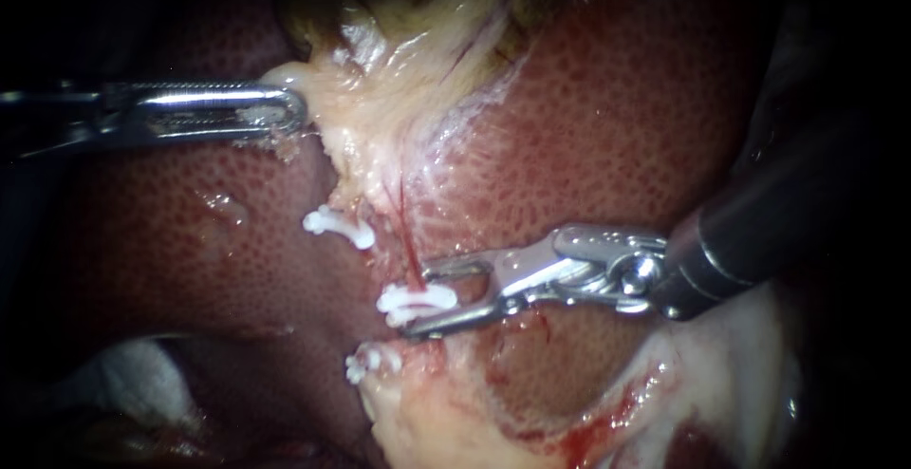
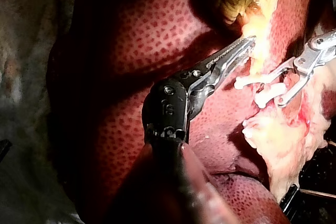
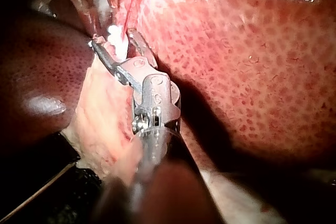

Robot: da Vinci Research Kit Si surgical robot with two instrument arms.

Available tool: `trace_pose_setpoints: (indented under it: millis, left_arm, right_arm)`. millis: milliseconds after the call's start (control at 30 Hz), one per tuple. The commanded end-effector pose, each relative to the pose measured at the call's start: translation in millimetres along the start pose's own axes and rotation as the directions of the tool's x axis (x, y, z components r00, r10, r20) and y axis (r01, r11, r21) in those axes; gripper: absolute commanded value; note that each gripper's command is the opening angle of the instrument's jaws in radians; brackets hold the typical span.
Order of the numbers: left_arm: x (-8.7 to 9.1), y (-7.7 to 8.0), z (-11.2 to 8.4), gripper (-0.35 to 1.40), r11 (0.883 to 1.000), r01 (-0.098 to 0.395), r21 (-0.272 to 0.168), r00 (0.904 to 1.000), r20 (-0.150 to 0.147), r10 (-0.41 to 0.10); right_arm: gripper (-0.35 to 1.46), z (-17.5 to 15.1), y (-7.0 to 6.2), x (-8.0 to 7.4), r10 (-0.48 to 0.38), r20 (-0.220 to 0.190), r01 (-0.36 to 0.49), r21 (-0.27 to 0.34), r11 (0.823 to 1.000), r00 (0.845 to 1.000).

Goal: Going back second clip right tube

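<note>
My right instrument (image 1: pixel 418 300) comes in from the right with its jaws open. A white clip (image 1: pixel 416 302) lies between their tips, set across a thin reddish tube (image 1: pixel 410 246). A second white clip (image 1: pixel 338 226) sits up and to the left, and a third (image 1: pixel 365 363) lies below on pale tissue. My left instrument (image 1: pixel 285 113) comes in from the left, shut on the pale gallbladder tissue (image 1: pixel 399 99) and holding it taut. In the right wrist view the open jaws (image 3: pixel 113 38) straddle the clip (image 3: pixel 115 39). The left wrist view shows the left jaws (image 2: pixel 244 45) on the yellowish tissue.
Dark red mottled liver (image 1: pixel 617 118) fills the view on both sides of the pale strip. Raw pale tissue with blood (image 1: pixel 607 412) lies below my right instrument's shaft. White gauze (image 1: pixel 133 384) shows at the lower left.
</note>
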State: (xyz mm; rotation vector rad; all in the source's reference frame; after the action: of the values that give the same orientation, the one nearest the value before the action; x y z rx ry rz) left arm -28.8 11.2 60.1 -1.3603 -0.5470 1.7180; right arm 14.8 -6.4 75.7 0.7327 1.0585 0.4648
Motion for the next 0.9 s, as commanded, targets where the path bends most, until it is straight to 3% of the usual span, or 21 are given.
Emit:
trace_pose_setpoints:
  millis: [33, 233, 600, 733, 900]
  left_arm:
    - [0.0, 0.0, 0.0, -0.35, 1.0, -0.001, 0.0, 1.0, 0.0, 0.001]
    - [-0.1, 0.0, 0.0, -0.35, 1.0, -0.001, 0.0, 1.0, 0.0, 0.001]
    - [-0.5, -0.3, 0.2, -0.35, 1.0, -0.003, 0.001, 1.0, -0.001, 0.003]
    - [-0.9, -0.3, 0.6, -0.35, 1.0, -0.006, 0.003, 1.0, -0.004, 0.006]
    - [-2.7, -0.7, 2.2, -0.35, 1.0, -0.017, 0.01, 0.9997, 0.018, 0.017]
  right_arm:
    - [0.49, -0.8, -0.2, 0.2, 0.001, 0.0, -0.001, 0.004, 1.0, 1.0]
    - [0.49, -5.1, -1.2, 1.4, -0.038, 0.002, 0.038, 0.015, 0.999, 0.999]
    - [0.49, -13.6, -4.7, 7.0, -0.127, -0.008, 0.127, 0.0, 0.992, 0.992]
    - [0.49, -14.6, -5.6, 7.7, -0.14, -0.011, 0.14, 0.003, 0.99, 0.99]
    - [0.49, -14.8, -5.9, 7.6, -0.147, -0.01, 0.147, 0.004, 0.989, 0.989]
